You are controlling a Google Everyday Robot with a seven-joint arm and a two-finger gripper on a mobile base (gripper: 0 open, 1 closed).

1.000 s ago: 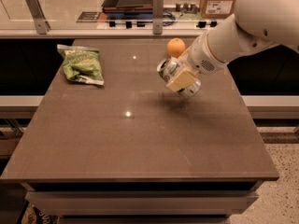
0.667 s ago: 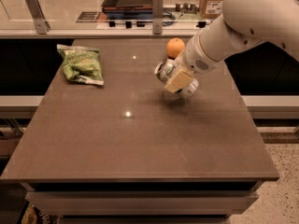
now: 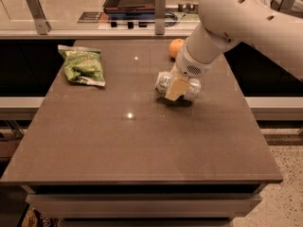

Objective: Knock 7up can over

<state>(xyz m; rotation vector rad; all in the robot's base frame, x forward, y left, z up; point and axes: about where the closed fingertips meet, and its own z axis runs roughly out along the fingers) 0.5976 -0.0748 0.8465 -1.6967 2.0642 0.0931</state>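
The 7up can (image 3: 164,82), silver-white with a silver end, lies on its side on the brown table (image 3: 142,141), right of the middle. Its end faces left. My gripper (image 3: 175,89) is right at the can, across its front, and covers its middle part. The white arm comes down to it from the upper right. The gripper holds the can.
A crinkled green snack bag (image 3: 84,66) lies at the table's back left. An orange (image 3: 176,48) sits just behind the can and the arm. A counter with metal posts (image 3: 160,12) runs along the far edge.
The arm and gripper have moved down and a little toward the near side, and the can has come down with them to rest on the table.
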